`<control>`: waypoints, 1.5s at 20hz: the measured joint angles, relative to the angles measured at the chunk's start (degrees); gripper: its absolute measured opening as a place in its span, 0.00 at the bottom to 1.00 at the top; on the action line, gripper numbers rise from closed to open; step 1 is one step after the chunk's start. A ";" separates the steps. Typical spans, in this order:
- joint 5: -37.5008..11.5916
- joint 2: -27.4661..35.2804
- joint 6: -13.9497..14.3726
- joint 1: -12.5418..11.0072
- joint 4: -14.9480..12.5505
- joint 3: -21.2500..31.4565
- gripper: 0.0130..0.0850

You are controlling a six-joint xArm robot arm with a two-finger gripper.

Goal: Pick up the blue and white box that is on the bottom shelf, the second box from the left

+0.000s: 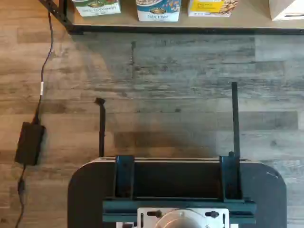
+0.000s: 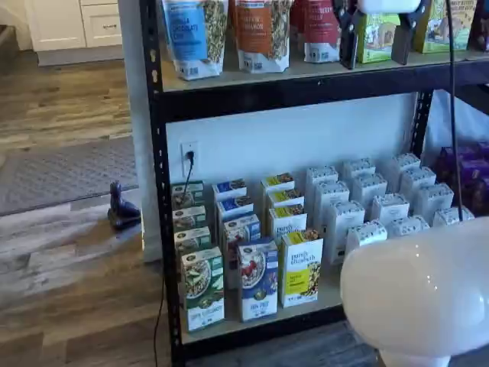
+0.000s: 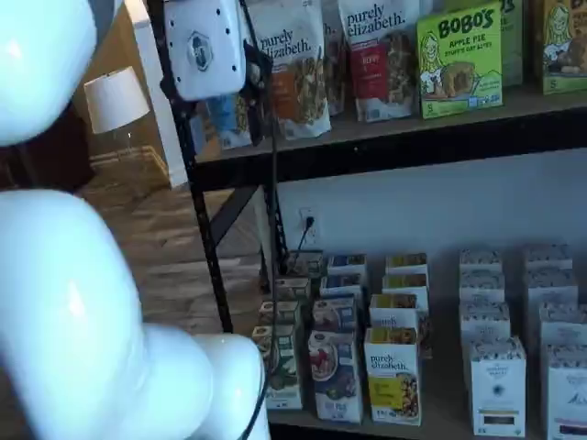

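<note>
**Q:** Where is your gripper, and how do its fingers stand?

**A:** My gripper (image 2: 380, 34) hangs high, in front of the upper deck with the granola bags (image 2: 263, 34). In a shelf view I see its white body at the top edge with two black fingers (image 2: 349, 42) pointing down, a plain gap between them, and nothing held in that gap. A green carton (image 2: 380, 37) on the upper deck shows through it. In the other shelf view only the white body (image 3: 204, 48) shows clearly, with a cable (image 3: 274, 183) hanging below it.

**Q:** And the blue and white box?

**A:** The blue and white box (image 2: 258, 279) stands upright at the front edge of the bottom shelf (image 2: 252, 325), heading its row. Both shelf views show it (image 3: 336, 376). A green-and-white carton (image 2: 203, 288) stands just beside it toward the rack's post, and a yellow carton (image 2: 301, 267) just beside it on the other side. White boxes (image 2: 367, 206) fill the rest of the deck.

**Q:** How near are you to it?

**A:** Well apart. My gripper is up at the upper deck, the box far below it.

**Q:** What does your wrist view give?

**A:** Wood-plank floor (image 1: 180, 85), a black power brick (image 1: 29, 142) with its cord, and the lower parts of the three front cartons along the shelf's edge, the blue and white one (image 1: 158, 10) in the middle.
</note>
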 joint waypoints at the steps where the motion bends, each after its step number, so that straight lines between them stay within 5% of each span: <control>1: -0.71 -0.42 -0.26 -0.42 0.50 0.39 1.00; 5: -3.73 -2.27 -1.90 -3.08 3.30 2.04 1.00; 14: -5.66 -2.84 -1.30 -0.99 -0.63 4.31 1.00; 30: -17.63 -4.68 -2.36 -1.55 -3.30 19.54 1.00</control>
